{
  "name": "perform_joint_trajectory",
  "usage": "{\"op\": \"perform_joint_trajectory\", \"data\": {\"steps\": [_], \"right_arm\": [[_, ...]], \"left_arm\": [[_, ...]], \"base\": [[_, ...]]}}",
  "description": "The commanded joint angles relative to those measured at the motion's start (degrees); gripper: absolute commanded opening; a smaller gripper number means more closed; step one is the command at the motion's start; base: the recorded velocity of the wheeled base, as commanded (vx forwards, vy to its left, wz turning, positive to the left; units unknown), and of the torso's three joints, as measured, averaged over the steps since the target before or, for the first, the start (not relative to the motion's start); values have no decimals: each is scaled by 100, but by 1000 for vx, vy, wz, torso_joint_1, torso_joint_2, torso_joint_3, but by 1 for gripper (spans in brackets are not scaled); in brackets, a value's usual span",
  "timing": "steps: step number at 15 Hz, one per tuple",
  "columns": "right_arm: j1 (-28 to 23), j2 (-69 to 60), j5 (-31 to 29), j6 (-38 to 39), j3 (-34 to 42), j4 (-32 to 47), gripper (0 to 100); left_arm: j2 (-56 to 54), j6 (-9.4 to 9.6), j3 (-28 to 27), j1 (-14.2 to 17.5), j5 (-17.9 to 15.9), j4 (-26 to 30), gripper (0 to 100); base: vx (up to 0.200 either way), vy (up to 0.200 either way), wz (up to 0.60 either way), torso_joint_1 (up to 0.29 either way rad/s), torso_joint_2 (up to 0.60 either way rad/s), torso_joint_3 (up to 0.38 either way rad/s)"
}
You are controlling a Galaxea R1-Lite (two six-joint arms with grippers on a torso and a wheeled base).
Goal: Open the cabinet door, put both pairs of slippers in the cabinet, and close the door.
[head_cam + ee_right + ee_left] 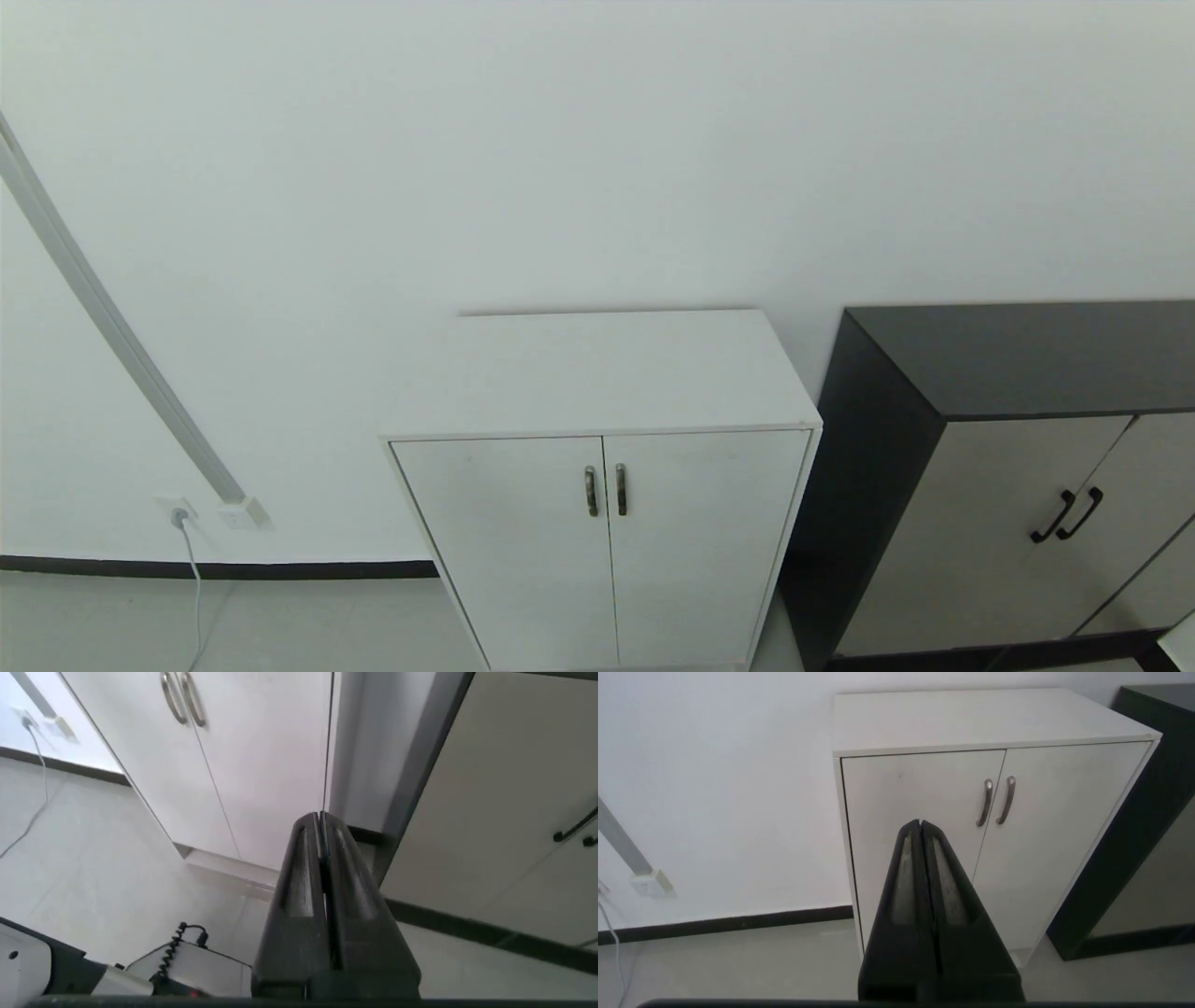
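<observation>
Background: plain white wall (467, 140) over a pale grey floor (327, 625), with a black baseboard (215, 568) running along the lower left of the head view. A pale duct (103, 308) slants down the left side to a socket (177, 511), and a white cable (196, 588) hangs from the socket to the floor.

The white cabinet (597, 373) stands against the wall, lower centre of the head view. Both doors are shut, left door (513, 551) and right door (700, 541). Two upright metal handles (591, 491) sit side by side at the middle seam.

A black cabinet (1018, 355) with grey doors and dark handles stands just beside it at the lower right, a narrow gap between them.

Left tool (921, 831): fingers pressed together, holding nothing. It is held in the air facing the left door, apart from it.

Right tool (322, 821): fingers also pressed together, holding nothing. It is held low over the floor, pointing at the gap between the two cabinets.
</observation>
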Motion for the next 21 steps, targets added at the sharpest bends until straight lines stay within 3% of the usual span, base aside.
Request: {"op": "perform_joint_trajectory", "data": {"steps": [1, 9, 18, 21], "right_arm": [[-73, -46, -24, 5, 13, -1, 0], [-1163, -626, -24, -4, 13, -1, 0], [-1313, -890, -111, 14, 13, -10, 0], [-1717, -960, -138, -13, 13, -1, 0]], "left_arm": [[4, 0, 0, 3, 0, 0, 0], [4, 0, 0, 3, 0, 0, 0], [4, 0, 0, 3, 0, 0, 0], [4, 0, 0, 3, 0, 0, 0]], "base": [[0, 0, 0, 0, 0, 0], [0, 0, 0, 0, 0, 0], [0, 0, 0, 0, 0, 0], [0, 0, 0, 0, 0, 0]]}}
